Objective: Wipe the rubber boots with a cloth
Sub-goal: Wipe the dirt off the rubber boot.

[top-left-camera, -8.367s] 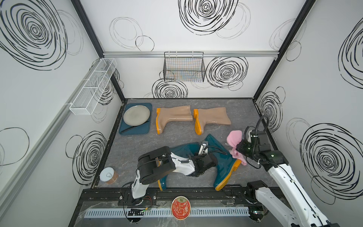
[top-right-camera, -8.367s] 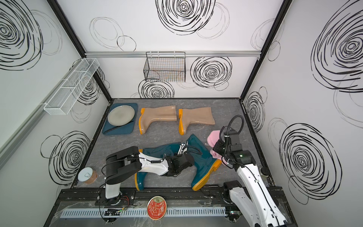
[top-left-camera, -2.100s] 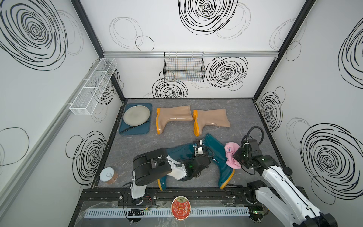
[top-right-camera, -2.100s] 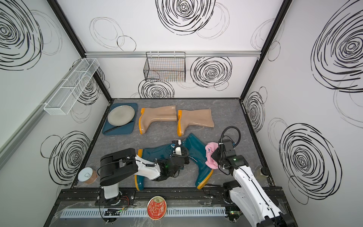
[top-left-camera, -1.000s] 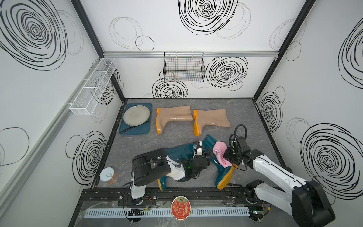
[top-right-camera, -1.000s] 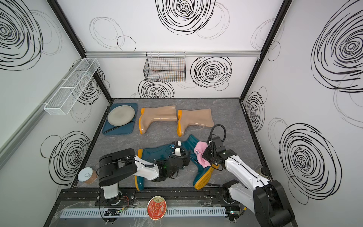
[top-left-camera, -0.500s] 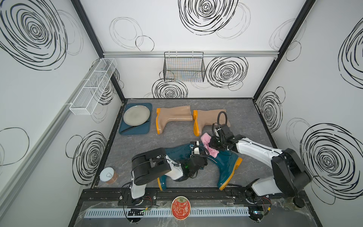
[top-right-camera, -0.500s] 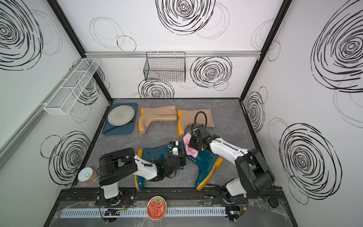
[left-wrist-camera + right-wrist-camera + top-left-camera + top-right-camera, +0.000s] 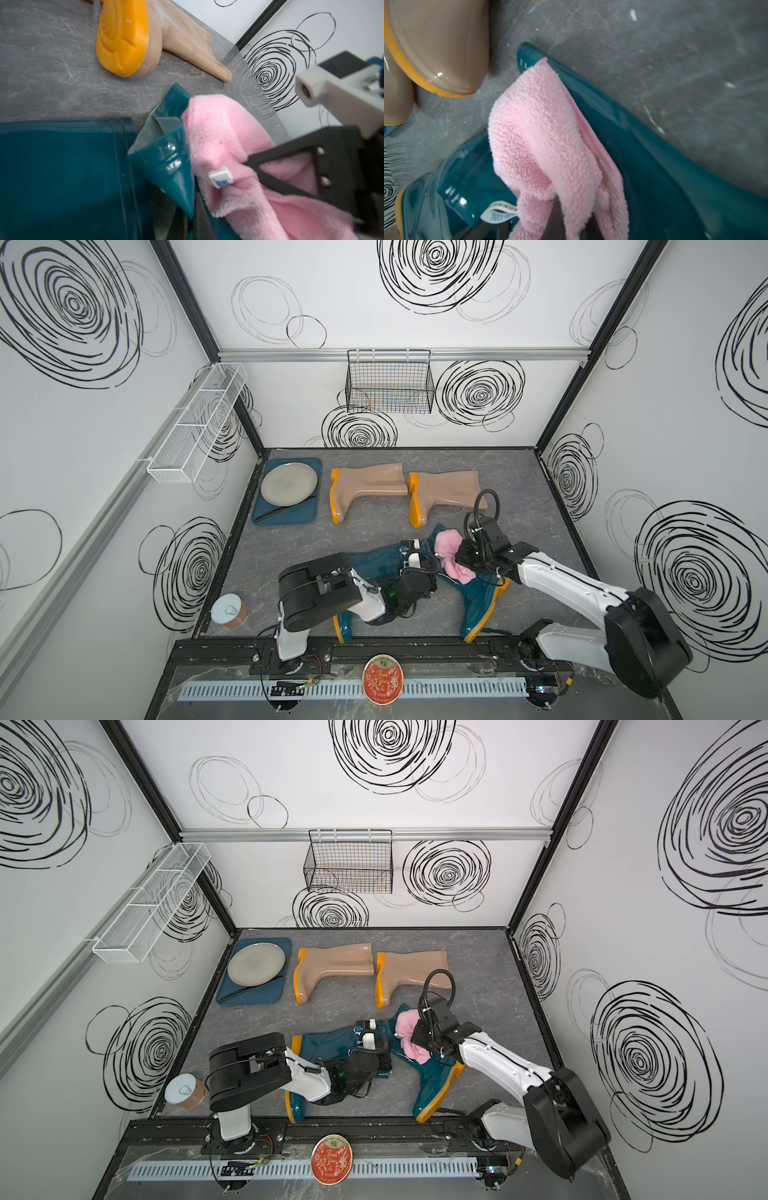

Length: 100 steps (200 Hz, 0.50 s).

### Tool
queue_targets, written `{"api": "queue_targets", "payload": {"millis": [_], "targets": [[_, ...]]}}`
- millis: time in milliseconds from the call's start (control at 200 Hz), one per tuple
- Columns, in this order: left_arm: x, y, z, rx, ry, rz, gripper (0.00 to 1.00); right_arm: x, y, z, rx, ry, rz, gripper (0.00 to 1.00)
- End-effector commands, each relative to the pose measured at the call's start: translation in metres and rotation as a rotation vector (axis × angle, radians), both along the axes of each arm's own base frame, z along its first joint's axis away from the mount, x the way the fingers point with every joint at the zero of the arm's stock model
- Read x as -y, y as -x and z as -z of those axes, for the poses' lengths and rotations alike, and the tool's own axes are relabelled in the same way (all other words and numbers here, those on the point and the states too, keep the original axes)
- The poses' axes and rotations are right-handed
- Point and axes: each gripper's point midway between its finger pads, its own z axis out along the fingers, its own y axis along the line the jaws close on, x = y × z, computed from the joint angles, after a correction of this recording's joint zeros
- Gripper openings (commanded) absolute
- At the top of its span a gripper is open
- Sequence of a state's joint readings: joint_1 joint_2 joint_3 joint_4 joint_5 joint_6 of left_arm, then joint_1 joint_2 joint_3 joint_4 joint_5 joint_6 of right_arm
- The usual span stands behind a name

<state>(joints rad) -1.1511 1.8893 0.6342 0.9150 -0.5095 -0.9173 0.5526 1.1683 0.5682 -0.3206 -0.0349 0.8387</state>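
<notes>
Two beige-tan rubber boots (image 9: 365, 485) (image 9: 444, 489) lie on their sides at the back. Two dark teal boots lie nearer: one (image 9: 374, 568) under my left arm, the other (image 9: 478, 597) slanting toward the front rail. The pink cloth (image 9: 449, 547) (image 9: 542, 128) is draped over the slanting boot's shaft near its top, and my right gripper (image 9: 457, 556) (image 9: 571, 228) is shut on it. My left gripper (image 9: 430, 572) (image 9: 193, 220) is shut on a pinched fold of that boot's top rim (image 9: 166, 153), right beside the cloth (image 9: 220, 133).
A blue tray (image 9: 311, 516) with a grey plate (image 9: 289, 483) lies at the back left. A tin can (image 9: 228, 611) stands at the table's front left corner and a red round tin (image 9: 382, 678) sits on the front rail. A wire basket (image 9: 388, 381) and a white wire shelf (image 9: 199, 423) hang on the walls.
My right gripper has drawn the cloth along the slanting teal boot's shaft from near the foot up to its top. My left jaws have closed on that boot's rim.
</notes>
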Motion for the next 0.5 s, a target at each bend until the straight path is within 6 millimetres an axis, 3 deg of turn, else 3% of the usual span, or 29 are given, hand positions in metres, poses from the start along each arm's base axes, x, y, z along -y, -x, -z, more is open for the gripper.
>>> {"api": "queue_targets", "payload": {"millis": [0,65,140,260,360,495], "targets": [[0.000,-0.007,-0.017,0.027,0.080,-0.012,0.00,0.036,0.039,0.025,-0.114,0.127,0.050,0.00],[-0.003,-0.009,-0.018,0.029,0.082,-0.021,0.00,0.030,0.046,0.030,-0.127,0.091,0.028,0.00],[-0.004,-0.010,-0.018,0.029,0.089,-0.026,0.00,0.002,0.040,0.025,-0.095,-0.021,-0.053,0.00],[0.000,-0.008,-0.020,0.026,0.094,-0.014,0.00,-0.058,0.008,-0.010,0.026,-0.121,-0.212,0.00],[0.003,-0.005,-0.023,0.034,0.089,-0.011,0.00,-0.097,-0.021,-0.034,0.064,-0.148,-0.284,0.00],[0.004,-0.001,-0.026,0.042,0.089,-0.011,0.00,-0.111,-0.050,-0.040,0.091,-0.140,-0.275,0.00]]}}
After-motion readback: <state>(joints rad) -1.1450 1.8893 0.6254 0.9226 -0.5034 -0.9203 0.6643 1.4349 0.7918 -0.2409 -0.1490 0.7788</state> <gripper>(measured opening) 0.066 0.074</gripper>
